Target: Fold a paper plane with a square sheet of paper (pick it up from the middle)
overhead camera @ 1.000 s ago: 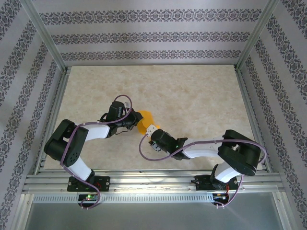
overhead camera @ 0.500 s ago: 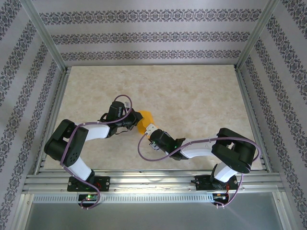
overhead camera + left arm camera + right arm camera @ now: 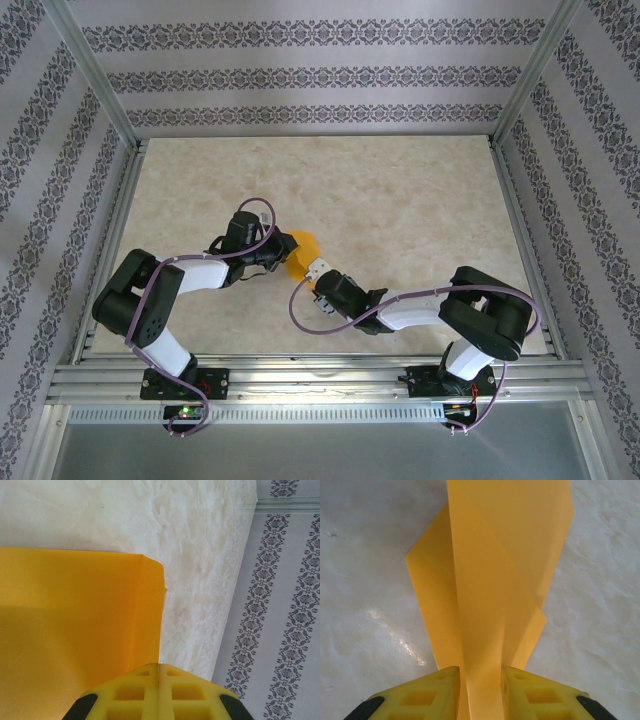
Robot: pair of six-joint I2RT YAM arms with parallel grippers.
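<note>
The square sheet of paper (image 3: 303, 246) is orange-yellow and part-folded, with creases that make it taper. It lies at the table's middle between both grippers. In the left wrist view my left gripper (image 3: 159, 666) is shut on the edge of the sheet of paper (image 3: 75, 630), which spreads away flat to the left. In the right wrist view a raised folded ridge of the sheet (image 3: 495, 570) runs between my right gripper's yellow fingers (image 3: 442, 682). The right gripper (image 3: 480, 672) is part open around that ridge, with the fingers a narrow way apart. Seen from above, the left gripper (image 3: 281, 255) and right gripper (image 3: 313, 269) meet at the paper.
The pale marbled tabletop (image 3: 400, 200) stretches far and right of the paper. Patterned walls (image 3: 320, 75) and metal frame posts (image 3: 95, 70) enclose it. The aluminium rail (image 3: 320, 378) with both arm bases runs along the near edge.
The right gripper's fingers have drawn in on the paper's folded ridge, and the right arm's elbow has shifted left. The left arm and its grip have not moved.
</note>
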